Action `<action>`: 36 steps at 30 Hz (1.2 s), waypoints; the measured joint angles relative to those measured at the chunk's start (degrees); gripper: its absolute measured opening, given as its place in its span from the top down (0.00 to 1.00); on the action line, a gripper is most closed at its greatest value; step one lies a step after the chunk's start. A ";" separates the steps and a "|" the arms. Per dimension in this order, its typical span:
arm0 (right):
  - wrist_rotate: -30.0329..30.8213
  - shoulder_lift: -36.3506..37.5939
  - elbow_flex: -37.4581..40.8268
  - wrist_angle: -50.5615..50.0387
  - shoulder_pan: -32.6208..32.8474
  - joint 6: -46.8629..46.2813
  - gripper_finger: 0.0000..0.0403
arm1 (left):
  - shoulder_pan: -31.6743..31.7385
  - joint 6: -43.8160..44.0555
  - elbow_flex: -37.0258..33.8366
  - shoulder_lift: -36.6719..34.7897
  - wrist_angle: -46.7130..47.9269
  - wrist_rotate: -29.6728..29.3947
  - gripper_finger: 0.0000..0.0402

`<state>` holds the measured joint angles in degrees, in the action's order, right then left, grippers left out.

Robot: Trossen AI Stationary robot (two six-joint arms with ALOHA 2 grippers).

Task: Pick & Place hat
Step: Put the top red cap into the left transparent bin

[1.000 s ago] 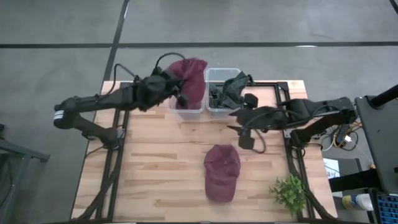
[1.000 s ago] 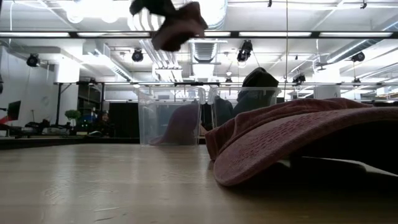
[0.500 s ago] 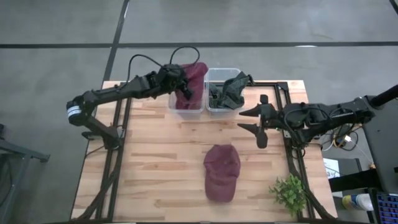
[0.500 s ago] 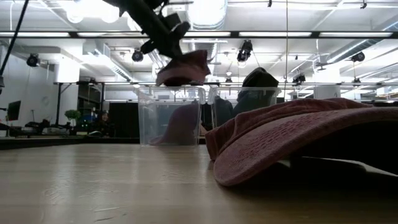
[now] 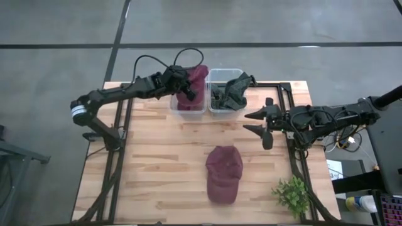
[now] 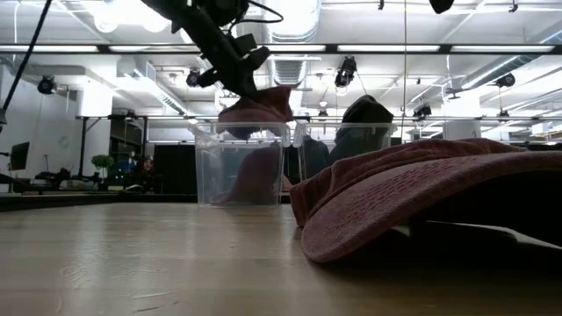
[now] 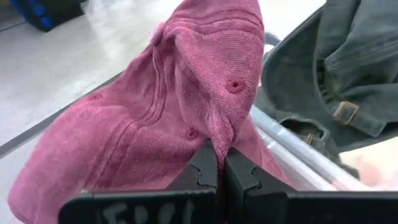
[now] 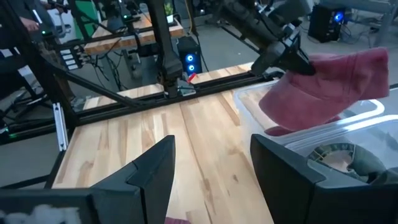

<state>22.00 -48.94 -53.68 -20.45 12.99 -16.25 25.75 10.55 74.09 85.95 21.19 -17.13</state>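
High view: left end effector point(image 5: 186, 92) reaches toward one o'clock, clamped on a maroon cap point(image 5: 195, 85) over the left clear bin point(image 5: 190, 112). Right end effector point(image 5: 257, 122), fingers spread, hovers at three o'clock. Wrist lettering unreadable.

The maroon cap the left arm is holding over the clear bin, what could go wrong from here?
1. The left gripper pinches only a fold of the maroon corduroy cap, which hangs partly over the rim of the clear plastic bin; released now, it may drape over the edge.
2. It could catch the neighbouring clear bin of dark green caps.
3. The open right gripper hovers nearby.
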 joint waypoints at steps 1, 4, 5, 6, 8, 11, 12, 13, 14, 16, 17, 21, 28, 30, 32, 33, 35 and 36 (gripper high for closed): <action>0.00 -0.14 -0.11 -0.06 0.00 0.00 0.50 | 0.09 0.02 -0.89 0.07 -1.95 1.11 1.00; 0.00 -0.25 -0.21 -0.08 0.00 0.02 0.50 | 0.83 1.15 -5.08 -0.05 -8.18 4.79 1.00; 0.00 -0.29 -0.21 -0.01 0.00 0.01 0.50 | 1.15 2.12 -6.44 -0.15 -8.90 5.31 1.00; 0.00 -0.31 -0.21 -0.03 0.00 -0.04 0.50 | 1.49 3.19 -7.70 -0.32 -9.71 6.06 1.00; 0.00 -0.34 -0.19 -0.13 0.00 -0.02 0.50 | 2.15 4.81 -9.75 -0.76 -10.77 7.03 1.00; 0.00 -0.53 -0.19 -0.15 0.00 0.02 0.50 | 2.72 6.46 -11.90 -1.13 -12.69 8.32 1.00; 0.00 -0.54 -0.19 -0.15 0.00 0.17 0.50 | 2.70 6.54 -12.40 -1.15 -12.97 8.62 1.00; 0.00 -0.55 -0.19 -0.19 0.00 0.21 0.50 | 2.68 6.56 -12.79 -1.13 -13.03 8.74 1.00; 0.02 -0.56 -0.19 -0.17 0.00 0.22 0.50 | 2.66 6.56 -13.11 -1.15 -13.02 8.74 1.00; 0.11 -0.58 -0.19 -0.17 0.00 0.35 0.50 | 2.66 6.56 -13.49 -1.15 -13.05 8.79 0.99; 0.21 -0.58 -0.19 -0.19 0.00 0.36 0.50 | 2.68 6.56 -13.52 -1.15 -13.02 8.77 0.98; 0.26 -0.66 -0.19 -0.19 0.00 0.15 0.50 | 2.68 5.86 -13.52 -1.15 -12.81 8.75 0.98; 0.28 -0.75 -0.19 -0.19 0.00 -0.13 0.50 | 2.66 4.42 -13.52 -1.17 -12.19 9.23 0.97; 0.28 -0.75 -0.19 -0.19 0.00 -0.17 0.50 | 2.66 3.81 -13.52 -1.17 -12.17 9.89 0.97; 0.30 -0.75 -0.19 -0.19 0.00 -0.26 0.50 | 2.66 3.41 -13.52 -1.17 -12.17 10.03 0.97; 0.31 -0.76 -0.19 -0.19 0.00 -0.28 0.50 | 2.66 3.39 -13.52 -1.17 -12.15 10.05 0.97; 0.31 -0.77 -0.19 -0.19 0.00 -0.28 0.50 | 2.66 3.11 -13.52 -1.17 -12.13 10.27 0.97; 0.31 -0.77 -0.19 -0.19 0.00 -0.28 0.50 | 2.66 2.99 -13.52 -1.17 -12.13 10.73 0.96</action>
<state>22.31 -49.71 -53.87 -20.64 12.99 -16.53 28.40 13.53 60.58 84.77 9.06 -6.40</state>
